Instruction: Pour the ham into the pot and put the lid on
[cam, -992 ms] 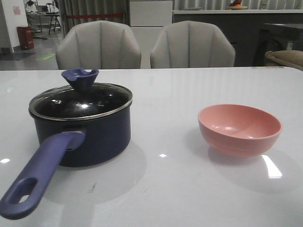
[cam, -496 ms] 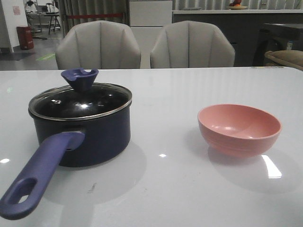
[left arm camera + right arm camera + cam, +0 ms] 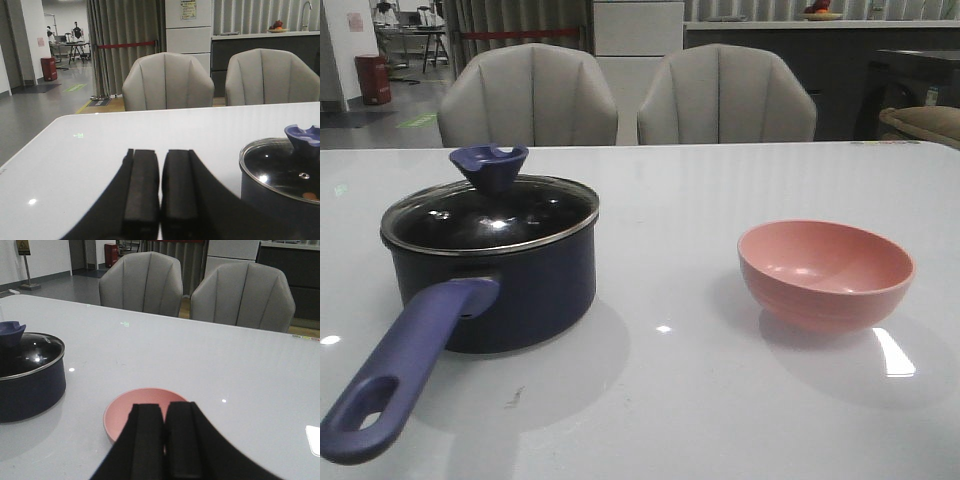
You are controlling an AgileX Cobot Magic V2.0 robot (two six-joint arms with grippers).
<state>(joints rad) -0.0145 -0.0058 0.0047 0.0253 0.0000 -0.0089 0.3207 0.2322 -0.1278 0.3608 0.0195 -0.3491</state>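
The navy pot [image 3: 520, 290] stands on the left of the white table, its purple-blue handle [image 3: 405, 365] pointing to the front left. The glass lid [image 3: 490, 215] with its blue knob [image 3: 490, 166] sits on the pot. Through the lid in the left wrist view [image 3: 280, 167] an orange-pink bit of ham [image 3: 311, 196] shows inside. The pink bowl [image 3: 826, 273] on the right looks empty. My left gripper [image 3: 160, 152] is shut and empty, left of the pot. My right gripper [image 3: 165, 406] is shut and empty, short of the bowl. Neither gripper shows in the front view.
Two grey chairs [image 3: 530, 95] [image 3: 725, 95] stand behind the table's far edge. The pot also shows in the right wrist view [image 3: 30, 380], left of the bowl.
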